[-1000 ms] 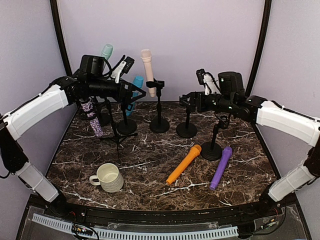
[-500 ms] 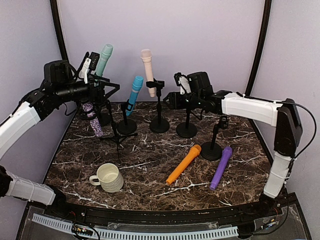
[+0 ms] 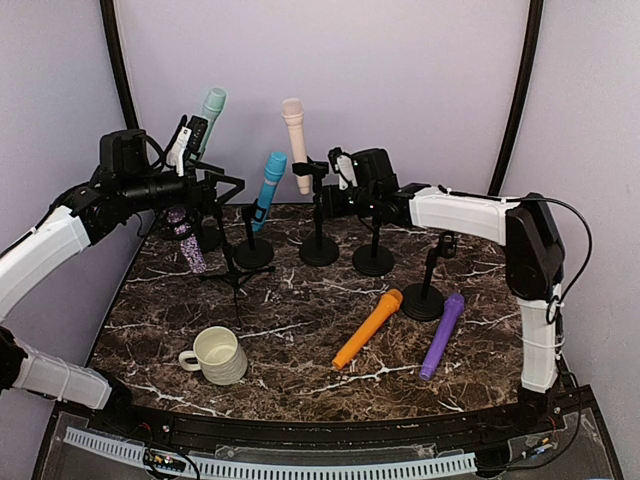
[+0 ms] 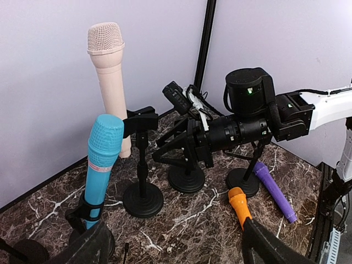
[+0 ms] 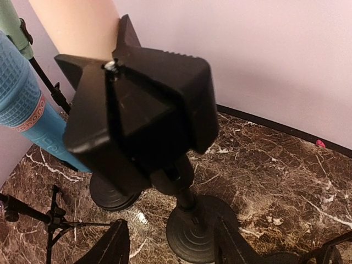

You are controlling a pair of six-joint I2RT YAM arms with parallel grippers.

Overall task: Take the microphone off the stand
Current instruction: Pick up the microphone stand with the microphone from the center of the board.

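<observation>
A pink microphone [image 3: 294,140] stands clipped in a black stand [image 3: 318,245] at the back centre. It also shows in the left wrist view [image 4: 108,71] and in the right wrist view [image 5: 77,25]. My right gripper [image 3: 324,196] is open, right beside this stand just below its clip [image 5: 137,110]. In the right wrist view the pole [image 5: 184,192] lies between the fingers [image 5: 107,247]. My left gripper [image 3: 228,190] is open and empty, left of a blue microphone [image 3: 268,185] on its own stand.
A teal microphone [image 3: 210,110] and a sparkly purple one [image 3: 184,238] stand at the back left. Orange [image 3: 368,327] and purple [image 3: 442,335] microphones lie on the marble table [image 3: 300,375]. There are two empty stands [image 3: 373,258] [image 3: 425,300] and a white mug [image 3: 218,355].
My right gripper has moved left, from the empty stands to the pink microphone's stand. My left gripper drew back to the left, then came a little to the right.
</observation>
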